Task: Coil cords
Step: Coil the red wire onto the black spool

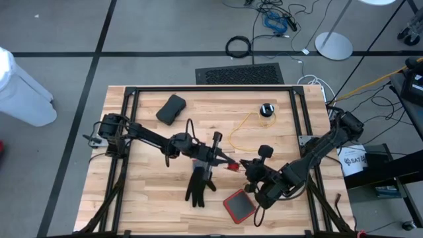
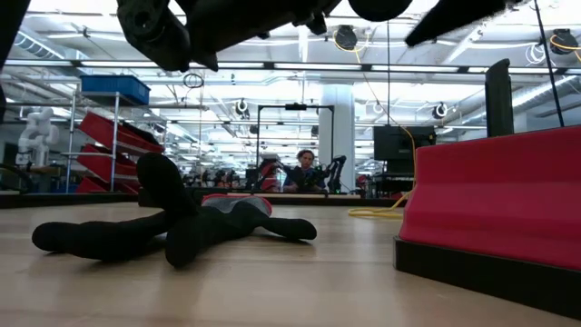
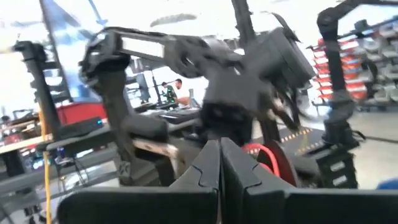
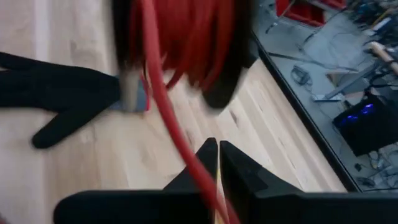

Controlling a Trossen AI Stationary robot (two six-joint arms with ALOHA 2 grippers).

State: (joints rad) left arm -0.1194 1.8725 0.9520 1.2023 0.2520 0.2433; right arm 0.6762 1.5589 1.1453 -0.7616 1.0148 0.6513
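Both grippers (image 1: 236,165) apparently meet at cord (image 1: 243,127)

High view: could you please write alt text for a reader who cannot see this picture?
Seen from above, the left gripper and the right gripper, both shut, meet over the middle of a wooden table beside a red piece. A thin yellow cord runs to a black puck; a black glove lies below.

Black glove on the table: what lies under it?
Bare wood shows around the black glove; a grey-and-red cuff shows at its far end in the low view. Anything beneath the palm is covered.
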